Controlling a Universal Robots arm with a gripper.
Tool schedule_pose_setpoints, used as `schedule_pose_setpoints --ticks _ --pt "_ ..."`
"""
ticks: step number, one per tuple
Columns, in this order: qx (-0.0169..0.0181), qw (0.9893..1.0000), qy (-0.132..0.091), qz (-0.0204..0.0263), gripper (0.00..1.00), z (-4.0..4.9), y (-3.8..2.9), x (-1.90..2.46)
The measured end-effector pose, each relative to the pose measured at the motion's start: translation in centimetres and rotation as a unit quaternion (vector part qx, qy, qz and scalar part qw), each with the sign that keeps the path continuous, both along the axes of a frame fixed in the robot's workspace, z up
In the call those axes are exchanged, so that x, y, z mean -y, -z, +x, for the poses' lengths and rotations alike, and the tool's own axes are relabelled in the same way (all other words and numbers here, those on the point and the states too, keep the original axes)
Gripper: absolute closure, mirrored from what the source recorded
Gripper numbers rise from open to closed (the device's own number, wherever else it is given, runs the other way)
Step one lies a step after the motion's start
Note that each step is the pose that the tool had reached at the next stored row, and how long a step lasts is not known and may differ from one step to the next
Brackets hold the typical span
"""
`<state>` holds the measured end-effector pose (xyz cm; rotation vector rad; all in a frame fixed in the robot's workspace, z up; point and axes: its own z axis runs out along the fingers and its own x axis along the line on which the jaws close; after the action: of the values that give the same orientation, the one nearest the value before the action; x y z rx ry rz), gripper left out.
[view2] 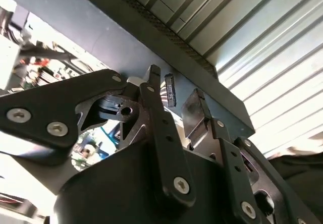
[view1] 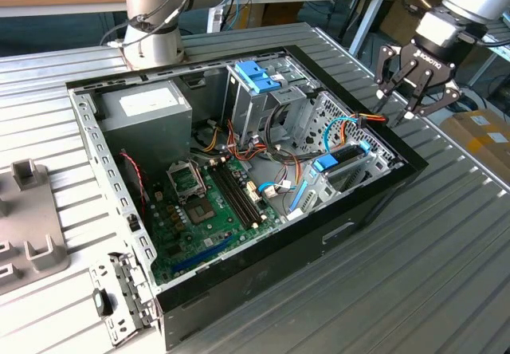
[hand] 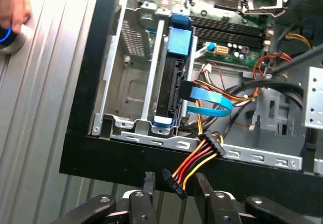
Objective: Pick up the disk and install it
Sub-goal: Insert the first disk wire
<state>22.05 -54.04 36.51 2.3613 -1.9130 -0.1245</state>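
While the black multi-link gripper [view1: 416, 91] hangs above the far right rim of the open black desktop computer case [view1: 351, 218] in the exterior view, its fingers are spread apart with nothing held between them. In the first wrist view the gripper [hand: 174, 183] sits just outside the case wall, its two fingertips [hand: 149, 179] apart on either side of a bundle of red, yellow and black power wires [hand: 194, 163] ending in a black connector. In the second wrist view the gripper [view2: 176, 100] shows the same parted fingers over the dark case edge.

The disk, a flat drive framed by a light-blue plastic carrier [hand: 176, 80], stands on edge inside the grey metal drive bay [hand: 131, 82] at the case's right side, with a flat blue ribbon cable [hand: 209, 100] plugged in just beside it. In the exterior view the same disk [view1: 339, 163] lies in the bay near the case's right wall, well below the gripper.

A green motherboard [view1: 207, 202] covers the case floor, and a grey power supply box [view1: 147, 111] sits at the far left corner. A person's hand [hand: 12, 9] rests on the ribbed metal table [view1: 446, 258].
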Motion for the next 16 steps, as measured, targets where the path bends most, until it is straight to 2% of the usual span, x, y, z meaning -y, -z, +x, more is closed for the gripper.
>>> schedule_pose_setpoints --ticks 4,6,12,13,14,16 --pt "0.0000 0.9991 -0.042 0.0000 0.56 0.00 0.00 0.00" --pt "0.0000 0.9986 -0.054 0.0000 0.56 0.00 0.00 0.00" --pt "0.0000 0.9985 -0.056 0.0000 0.57 0.00 0.00 0.00" --pt "0.0000 0.9984 -0.056 0.0000 0.64 0.00 0.00 0.00" --pt "0.0000 0.9984 -0.056 0.0000 0.64 0.00 0.00 0.00" --pt "0.0000 0.9984 -0.057 0.0000 0.76 0.00 0.00 0.00"
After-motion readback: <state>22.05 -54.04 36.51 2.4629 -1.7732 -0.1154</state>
